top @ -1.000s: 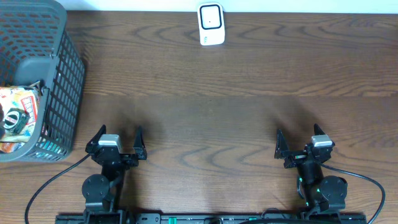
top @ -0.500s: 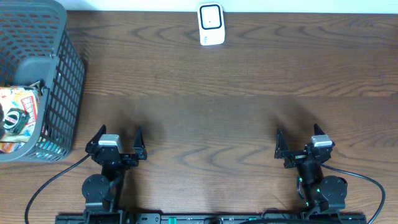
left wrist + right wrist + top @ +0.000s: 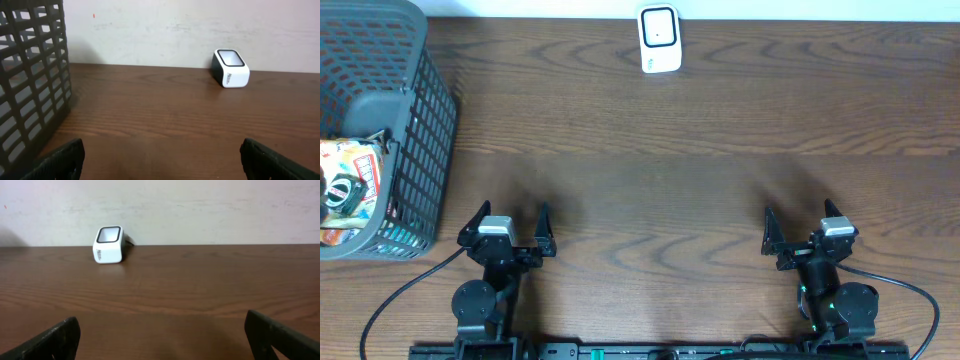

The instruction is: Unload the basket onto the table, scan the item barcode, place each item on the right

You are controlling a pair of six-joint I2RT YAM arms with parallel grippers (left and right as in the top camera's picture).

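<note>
At the far left of the dark brown wooden desk (image 3: 670,150), a dark grey plastic lattice basket (image 3: 415,130) is placed. A colourful printed packet (image 3: 350,165) is seen lying inside it, partly hidden by the basket wall. Left of centre at the front edge, the left claw (image 3: 512,216) is held with its jaws spread wide and empty. At the rear edge, near the centre, a small white box-shaped barcode scanner (image 3: 659,40) with a dark window is stood close to the pale wall (image 3: 160,25). Right of centre at the front edge, the right claw (image 3: 800,220) is likewise held wide open and empty. Both claws are positioned well apart from packet and scanner.
</note>
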